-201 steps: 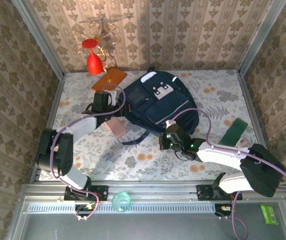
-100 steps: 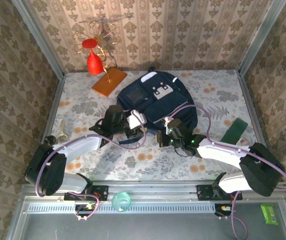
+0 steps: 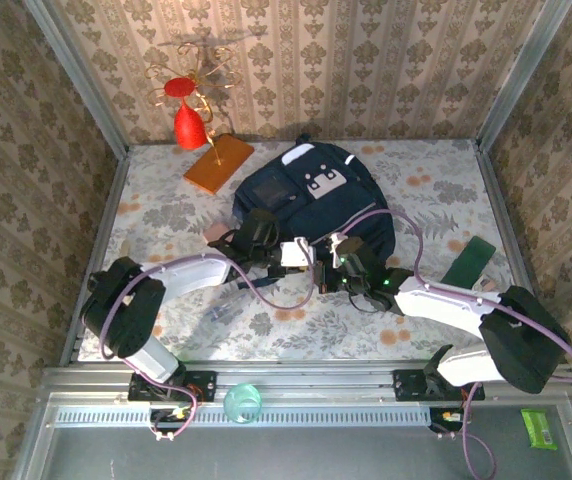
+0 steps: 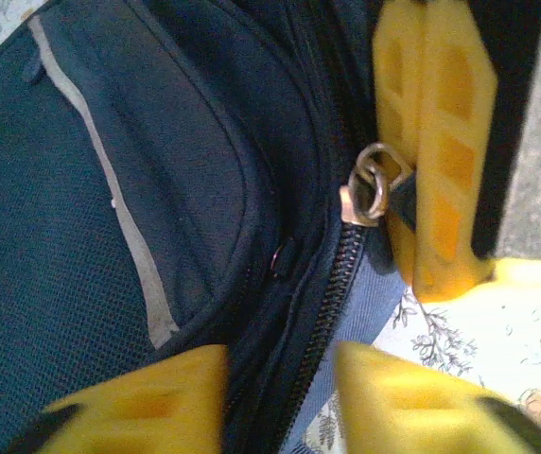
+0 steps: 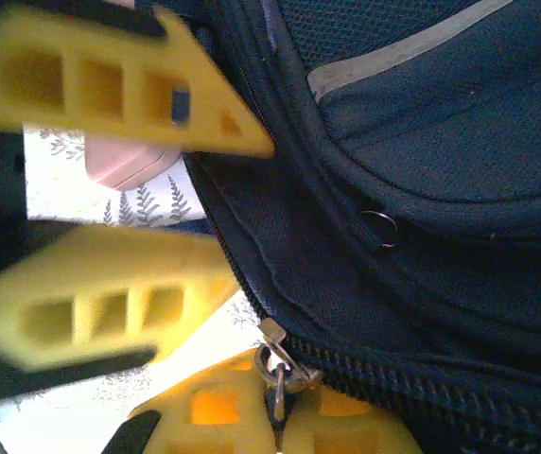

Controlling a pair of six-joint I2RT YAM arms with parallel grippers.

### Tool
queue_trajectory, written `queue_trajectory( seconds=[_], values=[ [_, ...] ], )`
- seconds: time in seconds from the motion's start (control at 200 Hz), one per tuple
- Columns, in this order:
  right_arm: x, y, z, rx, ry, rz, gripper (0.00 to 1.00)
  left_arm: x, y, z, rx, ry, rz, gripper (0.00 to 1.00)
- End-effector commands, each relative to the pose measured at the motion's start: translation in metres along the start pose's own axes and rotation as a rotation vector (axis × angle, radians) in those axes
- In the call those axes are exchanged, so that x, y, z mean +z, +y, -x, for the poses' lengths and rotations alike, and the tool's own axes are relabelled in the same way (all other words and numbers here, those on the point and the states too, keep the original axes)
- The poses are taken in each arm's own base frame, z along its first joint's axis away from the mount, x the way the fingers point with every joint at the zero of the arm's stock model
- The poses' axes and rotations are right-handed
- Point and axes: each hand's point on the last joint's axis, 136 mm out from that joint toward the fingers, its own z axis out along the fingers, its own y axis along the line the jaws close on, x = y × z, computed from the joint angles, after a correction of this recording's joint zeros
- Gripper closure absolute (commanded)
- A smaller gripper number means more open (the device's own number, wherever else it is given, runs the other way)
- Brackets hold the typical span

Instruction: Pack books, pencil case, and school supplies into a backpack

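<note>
The navy backpack (image 3: 316, 200) lies flat mid-table, front pockets up. My right gripper (image 3: 334, 262) (image 5: 275, 411) is at its near edge, shut on the metal zipper pull (image 5: 275, 364) (image 4: 375, 189). My left gripper (image 3: 291, 255) (image 4: 280, 378) stands just left of it, its yellow fingers (image 5: 110, 85) apart on either side of the backpack's zipper seam (image 4: 332, 293). The pink pencil case (image 3: 214, 232) (image 5: 124, 161) lies on the table behind the left arm. A dark green book (image 3: 469, 262) rests at the right. Small clear school supplies (image 3: 221, 312) lie near the front left.
An orange flat slab (image 3: 218, 163) sits at the back left beside a red ornament on a gold wire stand (image 3: 191, 110). Patterned walls close in the table on three sides. A teal cup (image 3: 243, 403) stands on the rail below the table's near edge.
My left arm swung right, from beside the pencil case to the backpack's near edge next to my right gripper, and its jaws narrowed. The right gripper stayed put on the zipper pull.
</note>
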Motion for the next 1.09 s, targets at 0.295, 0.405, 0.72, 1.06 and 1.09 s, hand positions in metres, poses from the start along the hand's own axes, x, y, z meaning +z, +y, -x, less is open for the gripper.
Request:
queue_trajectory(
  seconds=[0.295, 0.405, 0.72, 1.06, 1.09],
  values=[
    [-0.066, -0.068, 0.011, 0.086, -0.12, -0.372, 1.0, -0.016, 0.012, -0.019, 0.018, 0.061, 0.062, 1.0],
    [-0.079, -0.082, 0.014, 0.076, -0.141, -0.452, 1.0, -0.021, 0.015, -0.025, 0.007, 0.063, 0.08, 1.0],
    [-0.075, -0.077, 0.027, 0.045, -0.102, -0.321, 1.0, -0.037, 0.025, -0.046, -0.033, 0.11, 0.127, 0.97],
    [-0.054, -0.005, 0.027, -0.029, -0.072, 0.069, 1.0, -0.045, -0.012, 0.024, -0.078, -0.107, 0.017, 0.41],
    [-0.053, -0.002, 0.027, -0.035, -0.068, 0.083, 1.0, -0.045, -0.014, 0.031, -0.078, -0.122, 0.009, 0.39]
  ],
)
